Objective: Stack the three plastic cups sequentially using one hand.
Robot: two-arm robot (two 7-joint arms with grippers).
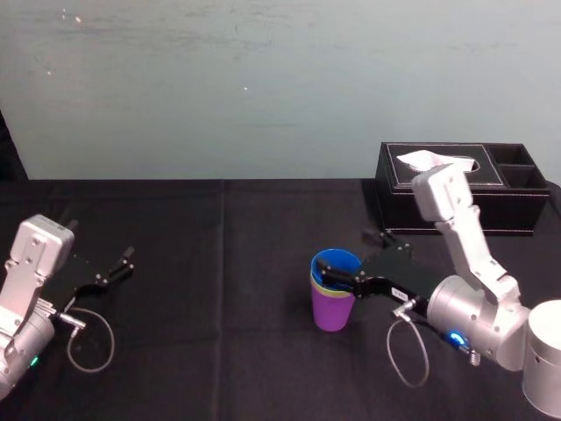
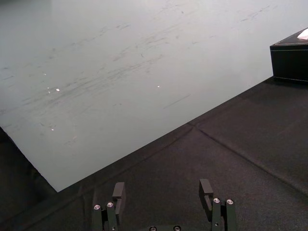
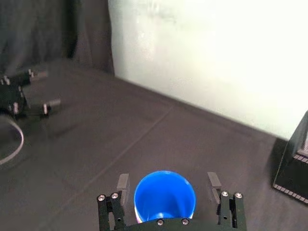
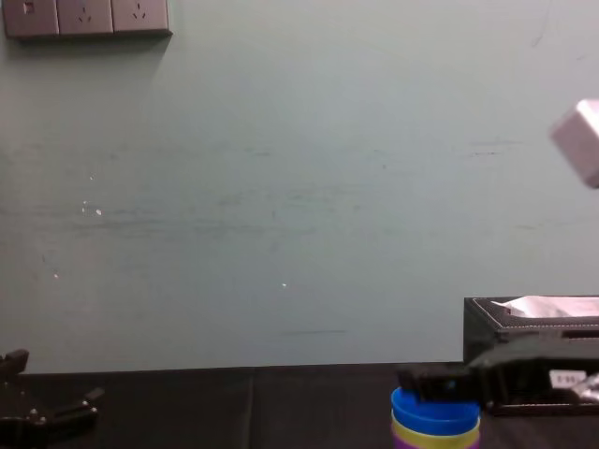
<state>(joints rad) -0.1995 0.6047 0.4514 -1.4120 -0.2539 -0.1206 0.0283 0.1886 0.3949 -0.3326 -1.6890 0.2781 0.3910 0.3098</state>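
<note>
Stack of 3 on table (image 1: 219, 263), centre-right: purple cup (image 1: 332, 312) bottom, yellow-green cup (image 4: 436, 431) middle, blue cup (image 1: 333, 261) top. Right gripper (image 3: 168, 183) straddles blue cup rim, fingers parted, gripping nothing. Left gripper (image 2: 162, 189) far left, spread wide, empty.

No writing here can be read. A small white label (image 1: 400, 294) sits on the black body of the right end effector (image 1: 338, 274), and it shows again in the chest view, but its print is too small to make out.
</note>
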